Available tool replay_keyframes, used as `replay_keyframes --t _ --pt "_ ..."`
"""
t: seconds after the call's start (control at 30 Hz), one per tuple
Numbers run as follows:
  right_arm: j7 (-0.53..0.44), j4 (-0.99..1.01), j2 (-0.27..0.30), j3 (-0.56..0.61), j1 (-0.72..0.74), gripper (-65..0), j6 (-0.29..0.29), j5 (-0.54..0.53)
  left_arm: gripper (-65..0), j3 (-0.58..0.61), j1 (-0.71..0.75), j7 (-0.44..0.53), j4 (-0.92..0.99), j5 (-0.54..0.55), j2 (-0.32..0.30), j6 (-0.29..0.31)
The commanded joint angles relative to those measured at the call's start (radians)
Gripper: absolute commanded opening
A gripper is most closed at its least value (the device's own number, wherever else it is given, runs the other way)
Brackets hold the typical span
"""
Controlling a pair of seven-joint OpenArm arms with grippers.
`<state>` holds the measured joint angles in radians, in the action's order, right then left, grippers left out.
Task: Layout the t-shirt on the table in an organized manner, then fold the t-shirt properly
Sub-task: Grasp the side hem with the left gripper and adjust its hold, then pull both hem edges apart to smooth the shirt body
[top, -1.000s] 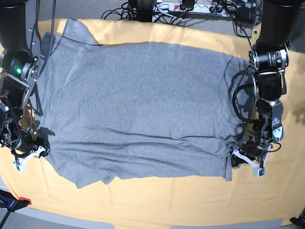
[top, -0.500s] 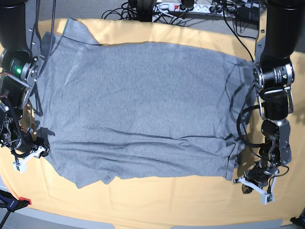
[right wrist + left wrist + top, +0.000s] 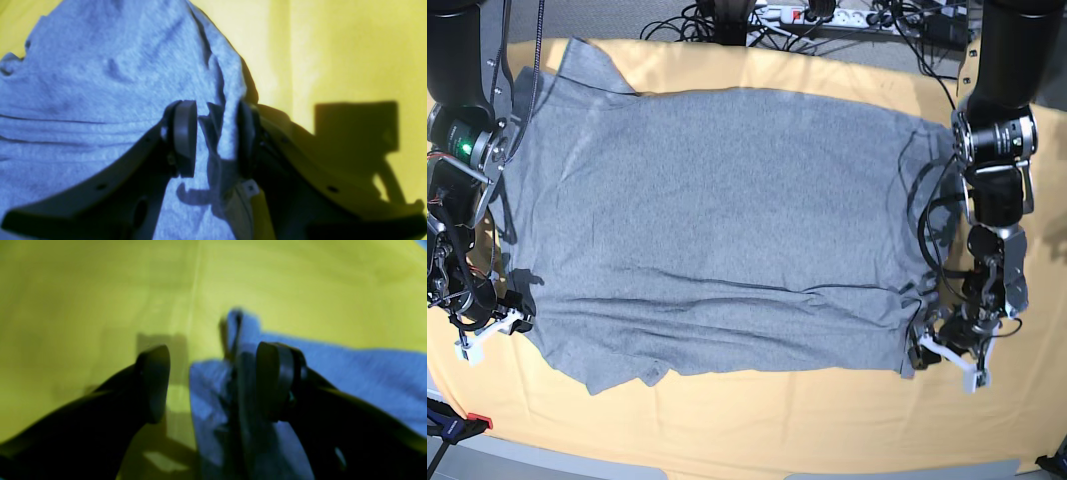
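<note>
Base view is showing the t-shirt (image 3: 717,230) lying spread on the worktop (image 3: 777,420), unfolded; left end effector (image 3: 947,352) gaping at lower right, right end effector (image 3: 489,330) part open at its hem lower left.

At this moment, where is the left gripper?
In the base view the left gripper sits low on the right, at the t-shirt's near corner; the left wrist view shows its fingers apart around that edge.

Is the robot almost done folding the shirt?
Not yet. The heather-grey cotton t-shirt already lies spread flat on the pale yellow-orange cloth table, with some wrinkles near its lower edge. The right gripper stands part open at one shirt corner; the left gripper stands open at the other corner. No fold shows, so all folding is left.
</note>
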<state>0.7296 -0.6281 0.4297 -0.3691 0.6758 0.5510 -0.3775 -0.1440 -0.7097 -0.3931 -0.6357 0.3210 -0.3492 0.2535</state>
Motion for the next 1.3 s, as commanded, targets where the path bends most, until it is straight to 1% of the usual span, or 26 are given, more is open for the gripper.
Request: replay_keyframes --t 0.0,0.03,0.17,0.27,0.3,0.33,0.4,0.43,0.53,0.9,1.07,1.1,1.13,1.17,1.2,1.23,1.27 --pt "-0.017 -0.020 0.019 -0.003 0.036 -42.3 0.008 -0.019 -23.7 -0.002 -0.025 0.023 -0.016 0.012 -0.010 0.004" --pt "-0.017 -0.020 0.019 -0.003 0.036 -42.3 0.008 -0.019 -24.0 -0.002 -0.013 0.024 -0.016 0.012 -0.008 0.004" --pt "-0.017 -0.020 0.019 -0.003 0.036 -42.3 0.008 -0.019 -29.3 -0.002 0.019 0.023 -0.016 0.005 0.006 0.025" --pt "-0.017 -0.020 0.019 -0.003 0.036 -42.3 0.008 -0.019 -35.7 0.000 0.023 0.024 -0.016 0.006 0.018 0.036" --pt "-0.017 -0.020 0.019 -0.003 0.036 -42.3 0.008 -0.019 -39.4 0.000 0.022 0.024 -0.016 0.006 0.022 0.040" --pt "-0.016 -0.020 0.019 -0.003 0.035 -42.3 0.008 -0.019 -44.6 0.000 0.020 0.027 -0.016 0.006 0.026 0.039" --pt "-0.009 -0.020 0.019 -0.003 0.035 -42.3 0.009 -0.019 -59.7 0.000 0.016 0.026 -0.016 0.005 0.031 0.030" --pt "-0.009 -0.020 0.019 -0.003 0.036 -42.3 0.016 -0.019 -65.0 0.000 0.016 0.026 -0.016 0.005 0.032 0.013" --pt "-0.009 -0.020 0.019 -0.003 0.035 -42.3 0.035 -0.019 -65.0 0.000 0.004 0.026 -0.017 0.006 0.030 -0.007" --pt "-0.015 -0.020 0.019 -0.003 0.036 -42.3 0.037 -0.019 -65.0 0.000 -0.152 0.049 -0.017 0.006 0.027 -0.006" --pt "-0.092 -0.020 0.020 -0.003 0.036 -42.2 0.037 -0.019 -65.0 0.000 -0.169 0.047 -0.017 0.006 0.029 -0.005" --pt "-0.106 -0.020 0.019 -0.003 0.036 -40.6 0.037 -0.018 -65.0 0.000 -0.166 0.044 -0.017 0.006 0.030 -0.006" --pt "-0.117 -0.020 0.020 -0.003 0.036 -36.6 0.037 -0.016 -65.0 0.000 -0.164 0.042 -0.016 0.006 0.031 -0.006" --pt "-0.132 -0.020 0.020 -0.003 0.036 -30.9 0.035 -0.010 -65.0 0.000 -0.160 0.040 -0.016 0.006 0.031 -0.005" --pt "-0.141 -0.020 0.019 -0.003 0.036 -25.3 0.024 -0.006 -65.0 0.000 -0.154 0.040 -0.016 0.006 0.031 -0.005" --pt "-0.151 -0.020 0.019 -0.003 0.036 -21.2 0.004 0.005 -65.0 0.000 -0.149 0.040 -0.016 0.006 0.030 -0.004" --pt "-0.163 -0.020 0.019 -0.003 0.036 -19.3 -0.021 0.023 -65.0 0.000 -0.142 0.040 -0.016 0.006 0.029 -0.003"
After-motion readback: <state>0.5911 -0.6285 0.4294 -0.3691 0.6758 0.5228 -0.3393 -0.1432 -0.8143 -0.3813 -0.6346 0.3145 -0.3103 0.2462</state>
